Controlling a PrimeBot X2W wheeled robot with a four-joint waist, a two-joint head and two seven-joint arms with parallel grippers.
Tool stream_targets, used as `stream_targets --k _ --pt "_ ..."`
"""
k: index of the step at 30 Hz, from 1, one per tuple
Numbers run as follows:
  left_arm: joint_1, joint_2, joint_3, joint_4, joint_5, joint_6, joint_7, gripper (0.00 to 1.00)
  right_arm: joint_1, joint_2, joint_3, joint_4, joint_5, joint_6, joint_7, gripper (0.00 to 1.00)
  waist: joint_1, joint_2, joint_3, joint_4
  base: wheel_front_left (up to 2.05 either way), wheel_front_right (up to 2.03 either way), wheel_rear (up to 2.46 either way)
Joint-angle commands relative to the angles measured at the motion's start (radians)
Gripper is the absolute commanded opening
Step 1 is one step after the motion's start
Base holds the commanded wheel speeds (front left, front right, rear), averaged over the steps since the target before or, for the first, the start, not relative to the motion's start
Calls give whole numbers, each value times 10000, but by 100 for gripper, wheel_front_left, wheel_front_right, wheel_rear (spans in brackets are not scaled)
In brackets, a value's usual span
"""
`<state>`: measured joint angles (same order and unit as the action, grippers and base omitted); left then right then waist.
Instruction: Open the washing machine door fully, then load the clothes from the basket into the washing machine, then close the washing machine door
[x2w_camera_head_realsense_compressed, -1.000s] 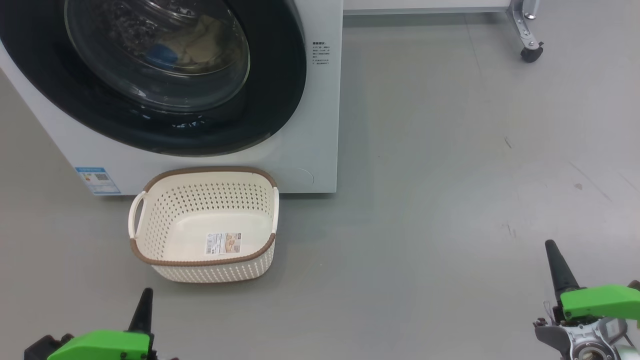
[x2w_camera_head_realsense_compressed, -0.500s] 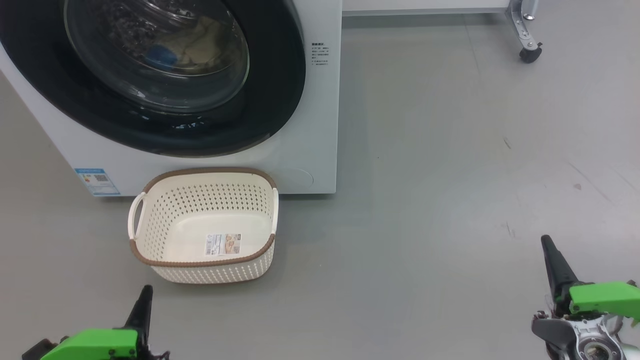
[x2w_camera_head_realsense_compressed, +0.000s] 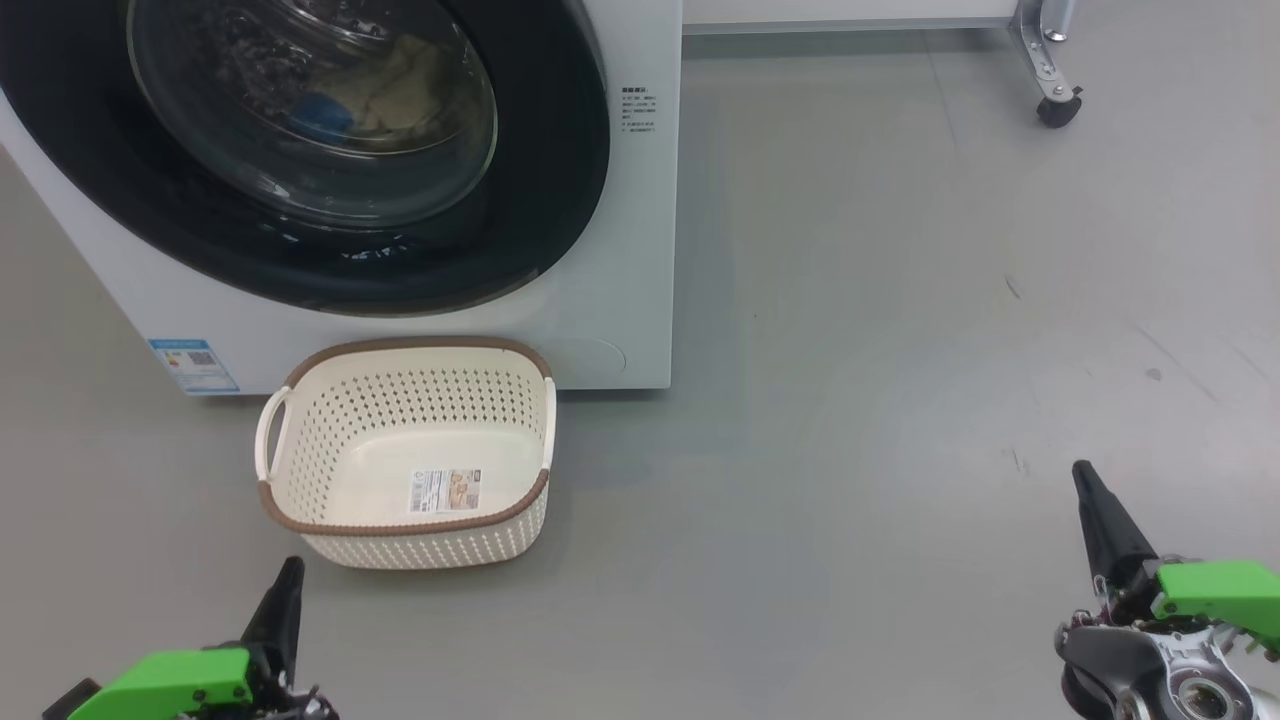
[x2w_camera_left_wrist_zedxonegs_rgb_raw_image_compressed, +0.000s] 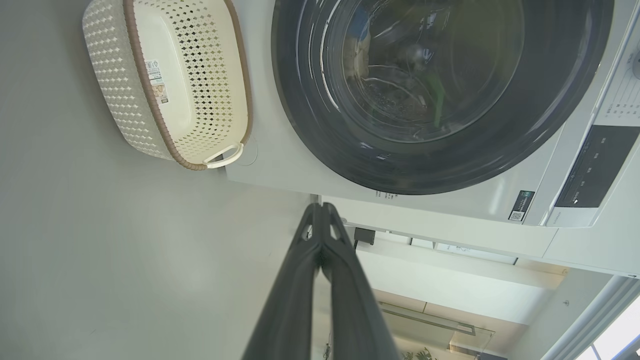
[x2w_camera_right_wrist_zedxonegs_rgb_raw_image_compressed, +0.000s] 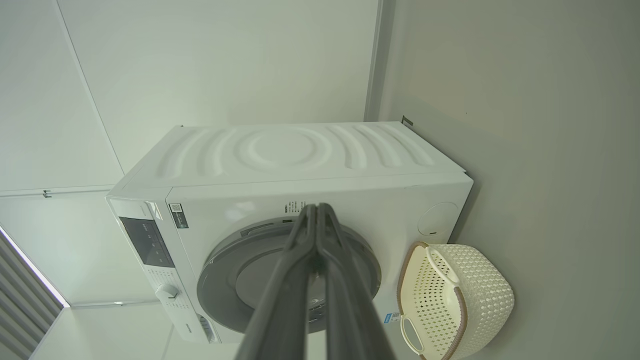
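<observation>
Gleaming round glass door (x2w_camera_head_realsense_compressed: 310, 130), perforated cream basket (x2w_camera_head_realsense_compressed: 430, 545)

door (x2w_camera_head_realsense_compressed: 330, 230): glossy black rim, clear shiny glass bowl. washer (x2w_camera_head_realsense_compressed: 640, 250): smooth white panels, slight sheen. basket (x2w_camera_head_realsense_compressed: 420, 545): matt cream plastic, perforated, brown rim, 1 paper label. clothes (x2w_camera_head_realsense_compressed: 400, 85): soft cloth. floor (x2w_camera_head_realsense_compressed: 900, 350): smooth matt grey, faintly scuffed. frame leg (x2w_camera_head_realsense_compressed: 1040, 50): shiny metal.

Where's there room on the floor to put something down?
The grey floor right of the big white washing machine, up to the metal caster leg, is bare. It's crowded where the cream perforated basket sits by the machine's front.
</observation>
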<state>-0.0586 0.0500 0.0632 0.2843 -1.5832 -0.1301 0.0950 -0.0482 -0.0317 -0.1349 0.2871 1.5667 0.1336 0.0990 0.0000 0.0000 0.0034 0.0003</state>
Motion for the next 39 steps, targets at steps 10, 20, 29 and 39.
stream_targets --k 10,20,29,39 --pt "-489 56 440 -392 -309 -6 129 0 -597 -185 212 -424 420 -29 141 0 0 0 -3 -3 0 0 0" --pt "-489 49 451 -391 -300 -6 137 0 -597 -185 212 -424 420 -29 141 0 0 0 -3 -3 0 0 0" --pt "-490 43 459 -391 -293 -6 144 0 -597 -185 212 -424 420 -29 141 0 0 0 -3 -3 0 0 0" --pt "-491 37 468 -391 -285 -6 152 0 -597 -185 212 -424 420 -29 141 0 0 0 -3 -3 0 0 0"
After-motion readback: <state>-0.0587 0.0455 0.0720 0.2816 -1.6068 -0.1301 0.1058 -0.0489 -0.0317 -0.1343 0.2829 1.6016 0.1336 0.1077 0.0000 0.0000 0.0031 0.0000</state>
